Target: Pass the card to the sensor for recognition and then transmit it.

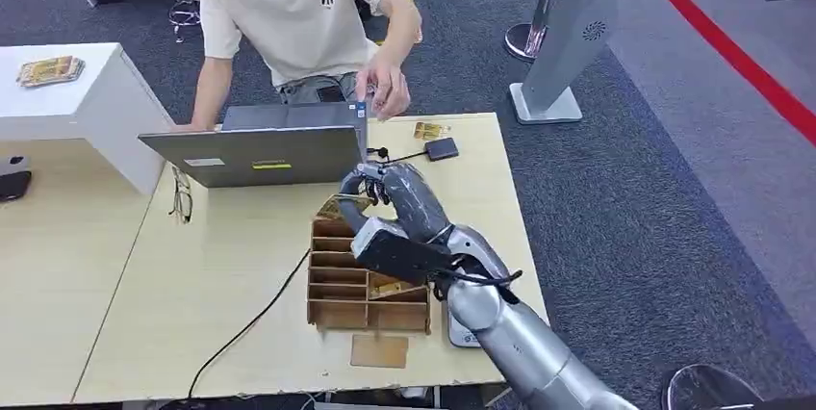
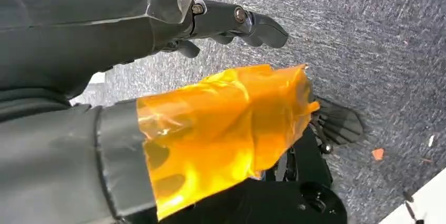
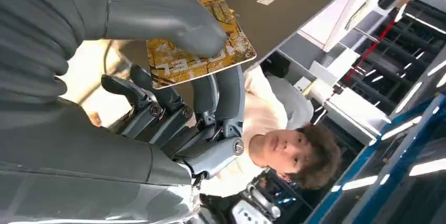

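The right hand (image 1: 377,187) pinched the card (image 3: 197,45) between thumb and fingers above the far end of the brown slotted card rack (image 1: 361,280), close behind the laptop (image 1: 260,152). The card lay roughly flat, its long axis running left-right. Bare tabletop (image 1: 241,266) lay left of the rack; the black sensor pad (image 1: 442,148) sat farther right. The left hand (image 2: 231,21) hung over carpet, fingers loosely extended, holding nothing.

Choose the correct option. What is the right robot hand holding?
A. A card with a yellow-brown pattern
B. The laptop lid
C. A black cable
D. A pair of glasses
A. In the right wrist view, the right robot hand pinches a patterned yellow-brown card between its thumb and fingers, above the wooden rack.
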You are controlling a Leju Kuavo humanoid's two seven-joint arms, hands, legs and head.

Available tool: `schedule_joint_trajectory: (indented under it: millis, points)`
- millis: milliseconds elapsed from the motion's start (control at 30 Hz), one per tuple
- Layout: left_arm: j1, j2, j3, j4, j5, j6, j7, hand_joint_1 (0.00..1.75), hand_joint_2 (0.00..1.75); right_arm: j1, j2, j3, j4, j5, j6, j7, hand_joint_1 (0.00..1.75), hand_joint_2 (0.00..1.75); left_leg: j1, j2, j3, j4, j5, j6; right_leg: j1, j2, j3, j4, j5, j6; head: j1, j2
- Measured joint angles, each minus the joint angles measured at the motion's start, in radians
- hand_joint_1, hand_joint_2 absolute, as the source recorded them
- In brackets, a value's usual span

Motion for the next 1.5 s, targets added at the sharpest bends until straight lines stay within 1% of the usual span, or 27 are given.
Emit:
schedule_joint_trajectory:
  millis: [167, 267, 367, 533, 633, 700, 833, 1167, 1200, 1233, 1267, 1300, 1500]
  points:
    - [-0.004, 0.005, -0.034, 0.006, -0.028, -0.001, 0.006, 0.00, 0.00, -0.094, 0.026, 0.022, 0.102, 0.092, -0.040, 0.041, 1.75, 1.75, 0.000, 0.000, 0.000, 0.000, 0.000, 0.000, 0.000, 0.000, 0.000, 0.000, 0.001, -0.001, 0.000, 0.000]
    - [-0.007, 0.010, -0.055, 0.016, -0.042, 0.002, 0.008, 0.00, 0.00, -0.154, 0.041, 0.026, 0.189, 0.154, -0.079, 0.068, 1.75, 1.75, 0.000, 0.000, 0.000, 0.000, 0.001, 0.000, 0.000, 0.000, 0.000, 0.000, 0.001, -0.002, 0.000, 0.000]
    - [-0.011, 0.023, -0.082, 0.037, -0.062, -0.015, 0.008, 0.00, 0.00, -0.218, 0.061, 0.026, 0.293, 0.218, -0.115, 0.102, 1.75, 1.75, 0.000, 0.000, 0.000, 0.000, 0.001, 0.000, 0.000, 0.000, 0.000, 0.000, 0.002, -0.002, 0.000, 0.000]
    - [-0.013, 0.045, -0.114, 0.072, -0.075, -0.023, 0.005, 0.00, 0.00, -0.287, 0.086, 0.027, 0.431, 0.288, -0.167, 0.122, 1.75, 1.75, 0.000, 0.000, 0.000, 0.000, 0.002, 0.000, 0.000, 0.000, 0.000, 0.000, 0.002, -0.003, 0.000, 0.000]
    - [-0.016, 0.053, -0.122, 0.084, -0.076, -0.020, 0.006, 0.00, 0.00, -0.306, 0.097, 0.029, 0.486, 0.336, -0.204, 0.132, 1.75, 1.75, 0.000, 0.000, 0.000, 0.000, 0.002, 0.000, 0.000, 0.000, -0.001, 0.001, 0.002, -0.003, 0.000, 0.000]
    - [-0.016, 0.054, -0.126, 0.089, -0.076, -0.020, 0.006, 0.00, 0.00, -0.315, 0.100, 0.030, 0.503, 0.352, -0.215, 0.138, 1.75, 1.75, 0.000, 0.000, 0.000, 0.000, 0.002, 0.000, 0.000, 0.000, -0.001, 0.001, 0.002, -0.003, 0.000, 0.000]
    - [-0.016, 0.055, -0.138, 0.098, -0.076, -0.017, 0.006, 0.00, 0.00, -0.324, 0.104, 0.047, 0.550, 0.440, -0.273, 0.156, 1.75, 1.75, 0.000, 0.000, 0.000, 0.000, 0.002, 0.000, 0.000, 0.000, -0.001, 0.001, 0.002, -0.003, 0.000, 0.000]
    - [-0.017, 0.060, -0.149, 0.111, -0.074, -0.017, 0.009, 0.00, 0.00, -0.323, 0.108, 0.076, 0.603, 0.588, -0.364, 0.194, 1.75, 1.75, 0.000, 0.000, 0.000, 0.000, 0.002, 0.000, 0.000, 0.000, -0.001, 0.001, 0.002, -0.003, 0.000, 0.000]
    - [-0.016, 0.060, -0.151, 0.111, -0.074, -0.017, 0.009, 0.00, 0.00, -0.323, 0.108, 0.077, 0.607, 0.603, -0.372, 0.197, 1.43, 1.75, 0.000, 0.000, 0.000, 0.000, 0.002, 0.000, 0.000, 0.000, -0.001, 0.001, 0.002, -0.003, 0.000, 0.000]
    - [-0.016, 0.060, -0.152, 0.112, -0.074, -0.018, 0.009, 0.00, 0.00, -0.323, 0.108, 0.079, 0.610, 0.616, -0.381, 0.201, 0.19, 1.75, 0.000, 0.000, 0.000, 0.000, 0.002, 0.000, 0.000, 0.000, -0.001, 0.001, 0.002, -0.003, 0.000, 0.000]
    - [-0.016, 0.060, -0.153, 0.112, -0.074, -0.018, 0.009, 0.00, 0.00, -0.323, 0.108, 0.081, 0.614, 0.630, -0.388, 0.203, 0.19, 1.75, 0.000, 0.000, 0.000, 0.000, 0.002, 0.000, 0.000, 0.000, -0.001, 0.001, 0.002, -0.003, 0.000, 0.000]
    - [-0.016, 0.060, -0.153, 0.113, -0.074, -0.018, 0.009, 0.00, 0.00, -0.322, 0.108, 0.082, 0.617, 0.638, -0.392, 0.207, 0.00, 1.75, 0.000, 0.000, 0.000, 0.000, 0.002, 0.000, 0.000, 0.000, -0.001, 0.001, 0.002, -0.003, 0.000, 0.000]
    - [-0.016, 0.060, -0.160, 0.114, -0.069, -0.018, 0.009, 0.00, 0.00, -0.315, 0.108, 0.087, 0.628, 0.649, -0.392, 0.211, 0.00, 1.75, 0.000, 0.000, 0.000, 0.000, 0.002, 0.000, 0.000, 0.000, -0.001, 0.001, 0.002, -0.003, 0.000, 0.000]
